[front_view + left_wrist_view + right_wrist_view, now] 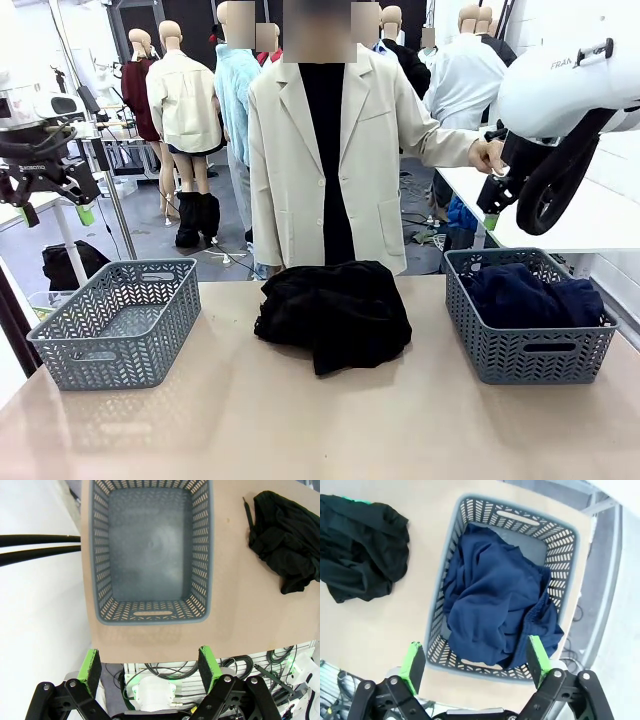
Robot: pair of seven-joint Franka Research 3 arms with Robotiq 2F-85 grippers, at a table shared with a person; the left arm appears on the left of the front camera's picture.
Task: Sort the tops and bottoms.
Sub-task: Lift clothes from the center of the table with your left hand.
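A: Where are the clothes?
B: A black pile (335,310) sits mid-worktop (300,430), between the left basket (120,340) and the right basket (520,355), which holds navy cloth (495,605). Green showing at the pile's far edge may be the bottoms (356,500).
A: And the hands?
B: The left hand (150,665) and right hand (475,662) hang released, one over each basket, likely ready to sort.

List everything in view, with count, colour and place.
Left basket: one, grey, table's left side.
Right basket: one, grey, table's right side.
Black clothes pile: one, black, table's middle, between the baskets.
Navy garment: one, dark blue, inside right basket.
Table: one, tan, under everything.
Person: one, cream jacket over black top, far side.
Left gripper: one, black with green pads, open, raised near left basket.
Right gripper: one, same colours, open, raised near right basket.
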